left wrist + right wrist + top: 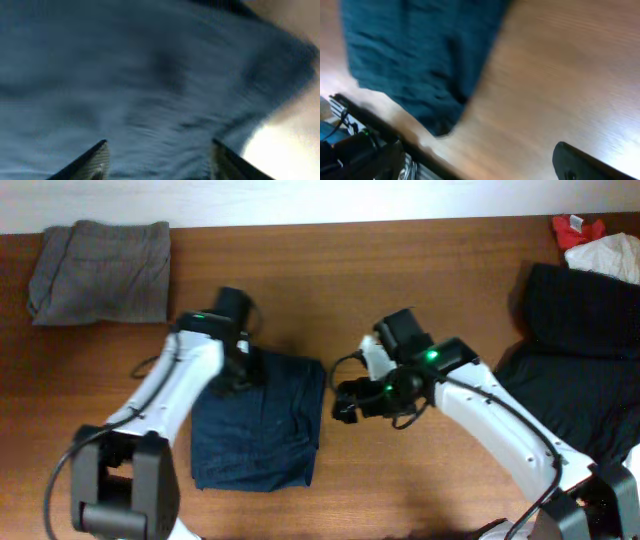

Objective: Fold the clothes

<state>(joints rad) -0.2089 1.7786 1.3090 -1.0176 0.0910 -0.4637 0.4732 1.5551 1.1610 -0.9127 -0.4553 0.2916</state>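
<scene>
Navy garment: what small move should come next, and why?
Probably move the right gripper over to the navy garment's edge and pinch it: the left gripper's fingers are spread over the cloth, while the right gripper is open over bare table beside it.

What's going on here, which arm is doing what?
Both arms are working on the navy garment, which lies in a roughly rectangular, partly folded shape on the table. The left gripper is over the garment's far edge, fingers spread above the cloth and gripping nothing. The right gripper is open over bare wood just beside the garment's edge. A grey folded garment and a black garment lie off to the sides.
</scene>
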